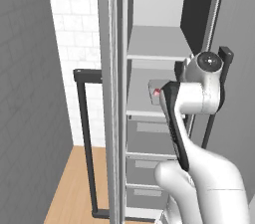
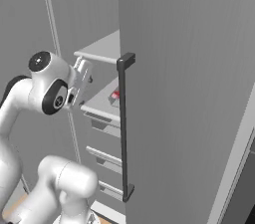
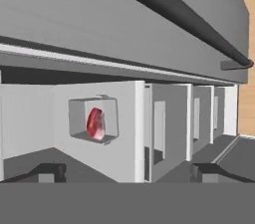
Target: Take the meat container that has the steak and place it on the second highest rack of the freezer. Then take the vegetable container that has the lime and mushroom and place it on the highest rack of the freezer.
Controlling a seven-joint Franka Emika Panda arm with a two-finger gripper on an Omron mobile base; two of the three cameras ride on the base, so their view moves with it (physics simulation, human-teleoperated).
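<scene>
The freezer (image 1: pixel 149 34) stands open in front of me. On its second highest rack (image 1: pixel 139 102) rests the meat container (image 1: pixel 155 90), a pale tray with the small red steak (image 3: pixel 95 122) in it. Above it lies the highest rack (image 1: pixel 157 43), bare. My gripper (image 2: pixel 85 76) is open at the front of the shelves, just outside them and apart from the tray, holding nothing. In the hand view, rolled sideways, the container (image 3: pixel 93 118) lies ahead beyond the spread fingertips (image 3: pixel 50 171). The vegetable container with the lime and mushroom is out of view.
Grey drawers (image 1: pixel 149 138) stack below the racks. The open freezer door (image 1: pixel 113 93) with its dark handle (image 1: pixel 84 138) stands to the left. A grey door (image 2: pixel 189 93) with a long dark handle (image 2: pixel 123 128) flanks the right. Wooden floor (image 1: pixel 74 188) lies at the lower left.
</scene>
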